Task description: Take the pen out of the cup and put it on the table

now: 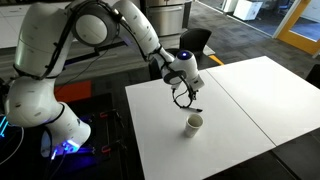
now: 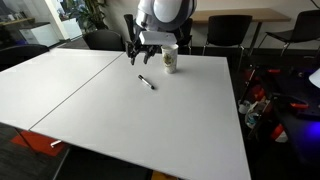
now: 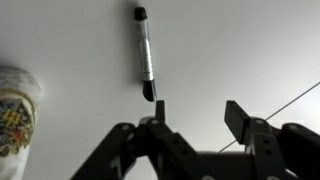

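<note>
The black pen (image 3: 145, 50) lies flat on the white table (image 3: 230, 50), apart from the cup. In an exterior view the pen (image 2: 146, 82) rests a little in front of the whitish cup (image 2: 170, 59). My gripper (image 3: 197, 108) hovers well above the table with its jaws apart and nothing between them; the left fingertip looks close to the pen's near end in the wrist view. The cup (image 3: 15, 105) stands upright at the left edge of the wrist view. In both exterior views the gripper (image 1: 185, 95) (image 2: 137, 52) hangs beside the cup (image 1: 193, 123).
A thin dark seam (image 2: 70, 95) divides the table (image 2: 130, 120) into panels. Black office chairs (image 2: 225, 30) stand behind the table's far edge. The arm's base (image 1: 70, 141) stands off the table's side, with cables and lit equipment (image 2: 265, 105) on the floor.
</note>
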Controlling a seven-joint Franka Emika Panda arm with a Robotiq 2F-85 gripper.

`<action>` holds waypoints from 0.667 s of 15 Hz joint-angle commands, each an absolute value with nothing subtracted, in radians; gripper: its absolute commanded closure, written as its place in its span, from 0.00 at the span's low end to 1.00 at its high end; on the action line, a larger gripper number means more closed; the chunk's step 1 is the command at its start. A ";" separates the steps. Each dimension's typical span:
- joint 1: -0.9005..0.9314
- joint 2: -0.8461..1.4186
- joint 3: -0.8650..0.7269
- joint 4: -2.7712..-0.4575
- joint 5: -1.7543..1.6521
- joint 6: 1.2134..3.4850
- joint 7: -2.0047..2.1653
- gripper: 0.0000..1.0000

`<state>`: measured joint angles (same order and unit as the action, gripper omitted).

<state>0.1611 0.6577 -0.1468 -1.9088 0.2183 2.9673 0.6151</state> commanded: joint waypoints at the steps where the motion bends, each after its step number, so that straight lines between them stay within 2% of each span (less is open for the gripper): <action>1: 0.183 0.616 -0.173 -1.938 0.234 2.986 0.626 0.04; 3: 0.185 0.587 -0.176 -1.962 0.238 2.987 0.628 0.00; 10: 0.177 0.453 -0.157 -2.073 0.240 2.985 0.618 0.00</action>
<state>0.1681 0.5471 -0.1590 -1.9764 0.2243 2.9682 0.6163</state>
